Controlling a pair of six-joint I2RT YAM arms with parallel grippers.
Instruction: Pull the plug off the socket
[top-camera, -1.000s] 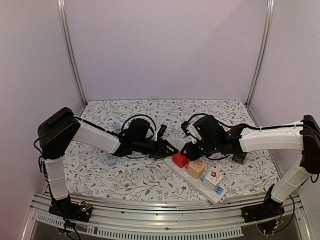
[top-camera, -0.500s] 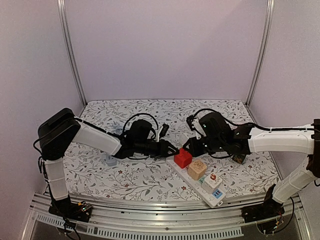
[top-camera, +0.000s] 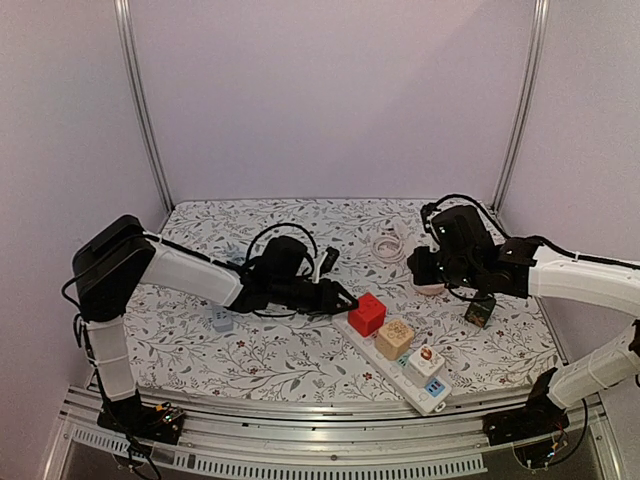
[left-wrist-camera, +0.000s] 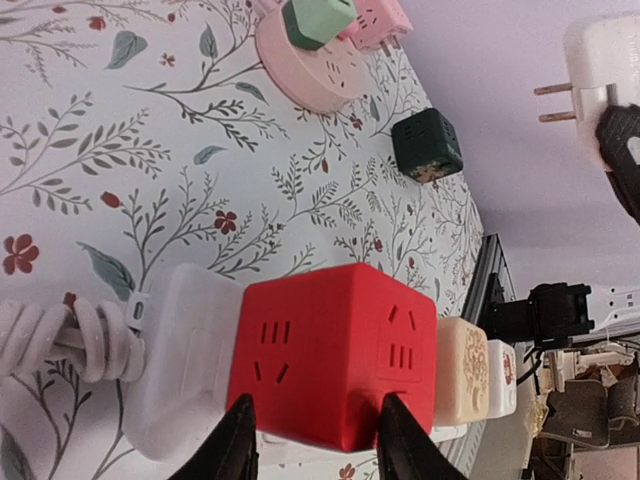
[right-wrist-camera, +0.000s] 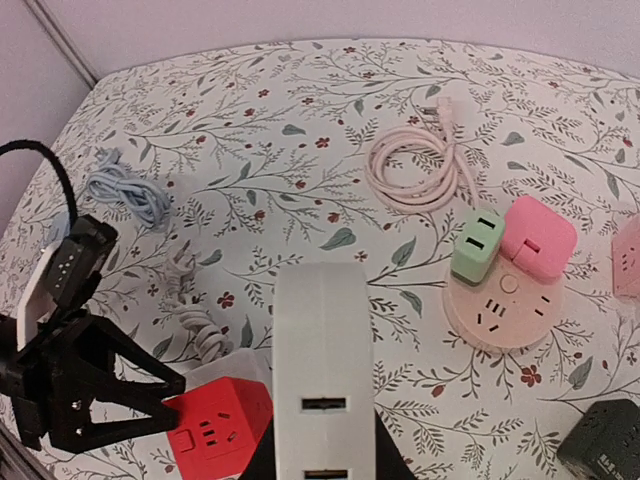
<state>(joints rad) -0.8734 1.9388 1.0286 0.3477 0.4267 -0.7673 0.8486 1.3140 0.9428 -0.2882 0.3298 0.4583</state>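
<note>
Across the flowered tabletop (top-camera: 250, 360) a white power strip (top-camera: 436, 398) lies slantwise near the front edge, carrying a red cube (top-camera: 367, 315), a beige cube (top-camera: 393, 338) and a white cube (top-camera: 424, 360) in a row. At the strip's far end the left hand (top-camera: 345, 300) reaches in low. Its fingers (left-wrist-camera: 235, 445) are part-way apart, with the tips at the near side of the red cube; whether they press on it I cannot tell. Well off to the right, the right hand (top-camera: 425, 272) hangs above the tabletop, closed tight on the plug (right-wrist-camera: 320, 330), a white block with two ports facing its camera. The plug's prongs (left-wrist-camera: 555, 102) stand bare in the air, clear of every socket. Near that hand a round pink socket (right-wrist-camera: 500, 310) lies on the tabletop, with a dark green cube (top-camera: 479, 311) beside it.
</note>
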